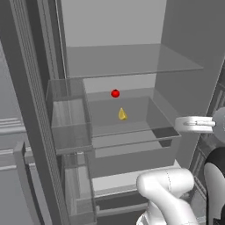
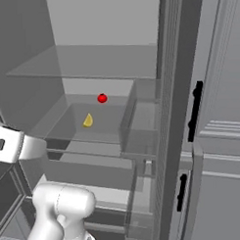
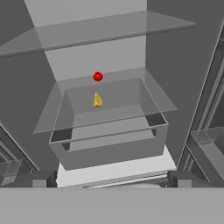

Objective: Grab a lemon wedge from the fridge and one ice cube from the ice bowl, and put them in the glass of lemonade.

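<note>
The fridge stands open before the robot, the lemon wedge sitting upright on a glass shelf, set apart from a small red fruit just behind it toward the back wall. The tool, its fingers spread wide and empty, faces the wedge from well outside the shelf, likely lining up a straight reach. Below the wedge lies a clear drawer; door bins flank the fridge opening, and another glass shelf hangs above.

Flat, even rendered light; soft shadows; dim grey; slightly low-res.
</note>
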Motion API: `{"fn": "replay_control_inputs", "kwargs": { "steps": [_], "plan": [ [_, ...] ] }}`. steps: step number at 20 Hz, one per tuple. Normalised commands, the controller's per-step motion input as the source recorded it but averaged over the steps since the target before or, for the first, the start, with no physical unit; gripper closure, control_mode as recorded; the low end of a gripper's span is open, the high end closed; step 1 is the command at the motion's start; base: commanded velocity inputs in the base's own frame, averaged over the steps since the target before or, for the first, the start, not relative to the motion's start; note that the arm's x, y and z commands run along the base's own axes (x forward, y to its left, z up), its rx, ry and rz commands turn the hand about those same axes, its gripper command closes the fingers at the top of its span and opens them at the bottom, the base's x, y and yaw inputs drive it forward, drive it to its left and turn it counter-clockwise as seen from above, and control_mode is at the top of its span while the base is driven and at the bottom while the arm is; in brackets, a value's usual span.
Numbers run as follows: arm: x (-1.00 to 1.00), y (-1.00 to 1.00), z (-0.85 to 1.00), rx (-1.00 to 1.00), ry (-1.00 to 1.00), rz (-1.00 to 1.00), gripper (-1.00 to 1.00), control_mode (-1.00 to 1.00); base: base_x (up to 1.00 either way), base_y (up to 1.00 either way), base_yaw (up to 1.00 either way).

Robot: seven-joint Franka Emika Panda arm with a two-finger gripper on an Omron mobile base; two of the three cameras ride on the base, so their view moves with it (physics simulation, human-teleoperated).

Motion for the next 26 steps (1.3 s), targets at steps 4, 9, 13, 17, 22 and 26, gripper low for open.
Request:
{"fn": "replay_control_inputs", "kwargs": {
  "steps": [4,9,13,17,22,26],
  "plan": [
    [0.00,0.00,0.00,0.00,0.00,0.00,-1.00,1.00,0.57,0.00,0.00],
    [0.04,0.02,0.00,0.00,0.08,0.00,-1.00,-1.00,0.20,0.00,0.00],
    [0.57,0.10,-0.05,0.00,0.27,0.02,-1.00,-1.00,0.00,0.00,0.00],
    [0.65,0.19,-0.04,0.00,0.31,0.01,-1.00,-1.00,0.00,0.00,0.00],
    [0.22,0.13,-0.60,0.00,-0.02,0.00,-1.00,-1.00,0.00,0.00,0.00],
    [0.57,0.11,-0.92,0.00,-0.13,0.00,-1.00,-1.00,0.00,0.00,0.00]
  ]
}}
